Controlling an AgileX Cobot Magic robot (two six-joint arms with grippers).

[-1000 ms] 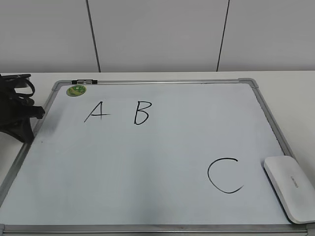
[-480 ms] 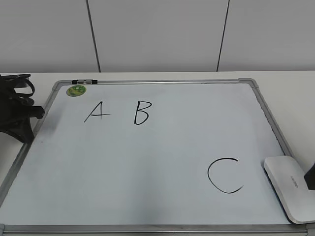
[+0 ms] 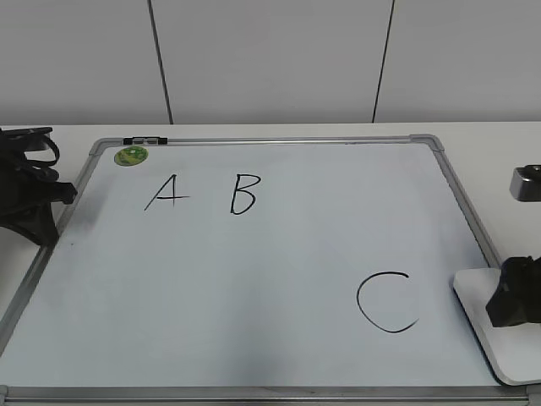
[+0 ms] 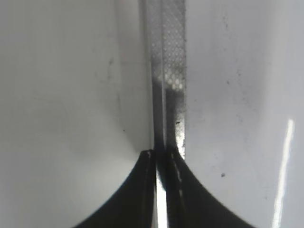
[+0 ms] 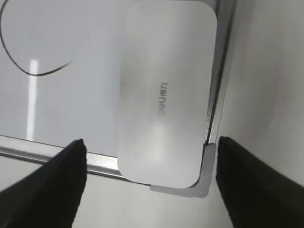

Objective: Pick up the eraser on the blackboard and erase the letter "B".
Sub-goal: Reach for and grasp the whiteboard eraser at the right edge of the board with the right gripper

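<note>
Right gripper (image 5: 151,183) hangs over the eraser (image 5: 164,92) with fingers spread wide, gripping nothing; eraser lies on the whiteboard (image 3: 254,279) at its near right corner, beside the C (image 3: 385,302); left gripper (image 4: 161,190) looks pinched closed at the board's left frame; letter "B" (image 3: 243,194) untouched.

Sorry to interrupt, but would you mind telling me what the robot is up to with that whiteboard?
The right gripper is open above the eraser, which lies at the near right corner of the whiteboard, beside the C; nothing is gripped yet. The letter "B" and the A are both intact. The left gripper sits shut at the board's left frame edge, not involved.
</note>
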